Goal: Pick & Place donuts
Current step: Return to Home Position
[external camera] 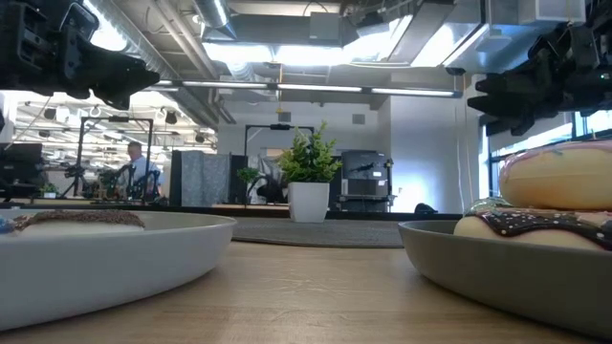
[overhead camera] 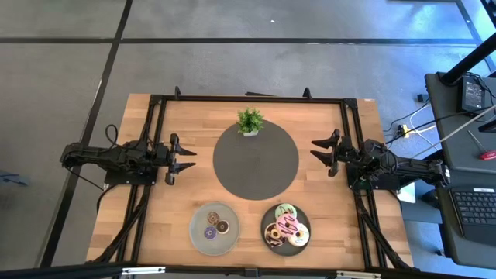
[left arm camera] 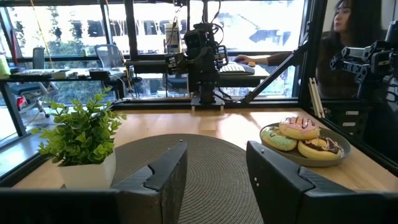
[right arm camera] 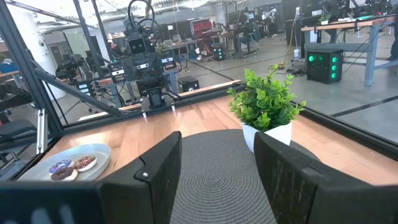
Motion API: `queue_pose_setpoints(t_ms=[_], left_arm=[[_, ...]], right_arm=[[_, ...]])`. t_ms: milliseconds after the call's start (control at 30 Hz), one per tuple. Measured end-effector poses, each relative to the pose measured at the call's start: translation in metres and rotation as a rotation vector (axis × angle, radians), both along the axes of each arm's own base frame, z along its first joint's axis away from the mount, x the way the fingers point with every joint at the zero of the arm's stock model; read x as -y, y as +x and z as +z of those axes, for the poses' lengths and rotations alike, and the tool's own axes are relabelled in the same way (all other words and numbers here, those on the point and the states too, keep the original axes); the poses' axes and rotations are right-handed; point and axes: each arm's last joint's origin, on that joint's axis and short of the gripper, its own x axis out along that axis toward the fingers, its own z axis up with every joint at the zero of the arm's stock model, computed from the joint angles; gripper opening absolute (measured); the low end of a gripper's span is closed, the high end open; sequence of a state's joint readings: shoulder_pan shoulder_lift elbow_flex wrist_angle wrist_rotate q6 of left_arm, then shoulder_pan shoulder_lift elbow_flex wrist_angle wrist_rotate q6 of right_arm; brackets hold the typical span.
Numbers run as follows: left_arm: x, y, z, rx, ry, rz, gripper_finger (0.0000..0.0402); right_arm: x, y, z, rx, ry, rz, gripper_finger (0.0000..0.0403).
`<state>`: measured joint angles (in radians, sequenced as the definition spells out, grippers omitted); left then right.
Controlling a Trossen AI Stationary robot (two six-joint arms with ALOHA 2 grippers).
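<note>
Both arms hang over the wooden table point(overhead camera: 174, 198) — left gripper point(overhead camera: 188, 159) at the left edge of the round dark mat point(overhead camera: 256, 167), right gripper point(overhead camera: 316, 149) at its right, fingers spread and empty. At the near edge, three small donuts point(overhead camera: 216, 229) lie on the gray plate point(overhead camera: 198, 240); larger donuts point(overhead camera: 285, 226) crowd the black plate point(left arm camera: 306, 161) just to its right. A potted plant point(overhead camera: 249, 121) stands on the mat's far rim — grey floor all around.

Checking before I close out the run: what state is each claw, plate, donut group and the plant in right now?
left claw: open, holding nothing, at the table's left side.
right claw: open, holding nothing, at the table's right side.
gray plate: carries three small donuts, lying flat.
black plate: carries the bigger donuts, piled together.
potted plant: upright, at the round mat's edge.
</note>
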<state>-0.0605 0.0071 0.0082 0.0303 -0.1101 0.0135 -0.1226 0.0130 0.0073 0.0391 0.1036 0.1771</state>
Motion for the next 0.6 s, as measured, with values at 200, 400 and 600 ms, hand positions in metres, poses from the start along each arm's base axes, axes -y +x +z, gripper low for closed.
queue_pose_setpoints(t_ms=[200, 400, 600], left_arm=[[0.0, 0.0, 0.0, 0.0, 0.0, 0.0, 0.0164], [0.0, 0.0, 0.0, 0.0, 0.0, 0.0, 0.016], [0.0, 0.0, 0.0, 0.0, 0.0, 0.0, 0.0162]], right_arm=[[0.0, 0.0, -0.0001, -0.001, 0.0, 0.0, 0.0202], [0.0, 0.0, -0.0001, 0.0, -0.001, 0.0, 0.0202], [0.0, 0.0, -0.0001, -0.001, -0.001, 0.0, 0.0202]])
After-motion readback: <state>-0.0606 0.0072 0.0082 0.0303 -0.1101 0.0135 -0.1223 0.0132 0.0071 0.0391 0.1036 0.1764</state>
